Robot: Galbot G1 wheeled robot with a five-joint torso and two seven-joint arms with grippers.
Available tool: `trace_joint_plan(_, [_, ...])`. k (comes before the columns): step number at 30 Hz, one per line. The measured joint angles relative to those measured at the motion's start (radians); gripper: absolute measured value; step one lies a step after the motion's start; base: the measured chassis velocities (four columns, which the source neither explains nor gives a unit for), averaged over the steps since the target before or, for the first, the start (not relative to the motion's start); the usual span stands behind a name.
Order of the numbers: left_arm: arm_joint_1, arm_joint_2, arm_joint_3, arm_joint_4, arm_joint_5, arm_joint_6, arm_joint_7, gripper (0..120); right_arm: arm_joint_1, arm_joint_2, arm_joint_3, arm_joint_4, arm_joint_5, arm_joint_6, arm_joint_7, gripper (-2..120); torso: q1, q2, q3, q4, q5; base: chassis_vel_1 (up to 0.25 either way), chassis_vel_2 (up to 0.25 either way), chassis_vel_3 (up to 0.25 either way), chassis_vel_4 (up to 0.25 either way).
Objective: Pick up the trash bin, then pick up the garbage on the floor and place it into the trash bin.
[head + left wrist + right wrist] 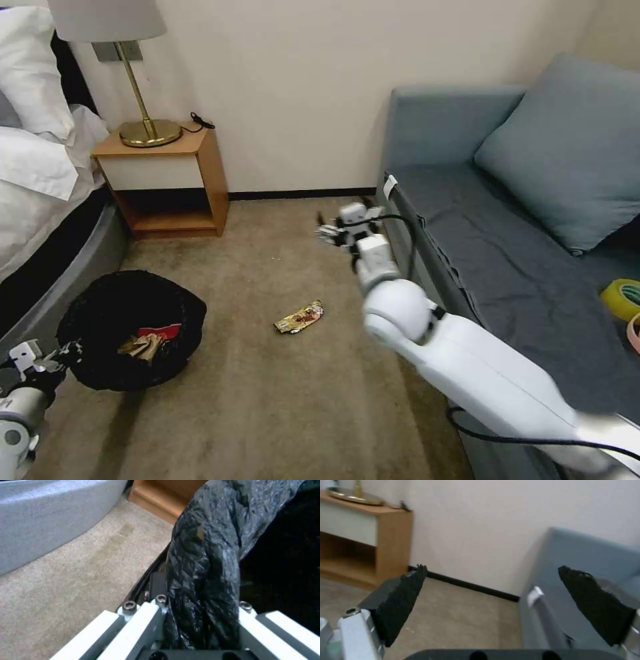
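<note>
My left gripper [200, 620] is clamped on the bag-covered rim of the trash bin [130, 327], low on my left near the bed. My right gripper [333, 230], fingers spread with nothing between them, hangs beside the sofa [507, 267]. I count 1 snack wrapper [299, 317] left on the carpet; it looks light, crinkly and slippery, so I'd pinch it across its middle.

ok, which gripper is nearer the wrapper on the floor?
Right. The right gripper hangs open above the carpet just beyond the wrapper; the left gripper is farther off, clamped on the bin rim.
</note>
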Motion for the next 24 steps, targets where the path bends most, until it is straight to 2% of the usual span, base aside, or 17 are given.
trace_joint_plan(8, [-0.024,-0.006,0.03,-0.015,0.005,0.019,-0.033,2,-0.287,-0.057,0.202,0.142,-0.054,-0.013,-0.011,100,0.0,0.0,0.0,-0.0002,0.0,0.0,0.0,0.0,0.0])
trace_joint_plan(9, [-0.024,-0.006,0.03,-0.015,0.005,0.019,-0.033,2,-0.287,-0.057,0.202,0.142,-0.054,-0.013,-0.011,100,0.0,0.0,0.0,-0.0002,0.0,0.0,0.0,0.0,0.0])
trace_joint_plan(14, [-0.029,-0.011,0.037,-0.019,0.01,0.023,-0.044,2,-0.406,-0.039,0.311,0.194,-0.091,-0.018,-0.022,100,0.0,0.0,0.0,0.0002,-0.0002,0.0,0.0,0.0,0.0])
trace_joint_plan(17, [-0.029,-0.014,0.037,-0.02,0.013,0.024,-0.047,2,-0.519,-0.013,0.391,0.225,-0.157,-0.008,-0.056,100,0.0,0.0,0.0,0.0,-0.0003,0.0,0.0,0.0,0.0])
trace_joint_plan(24, [-0.03,-0.013,0.035,-0.024,0.013,0.026,-0.049,2,-0.639,0.01,0.447,0.249,-0.24,0.009,-0.087,100,0.0,0.0,0.0,-0.0001,-0.0003,0.0,0.0,0.0,0.0])
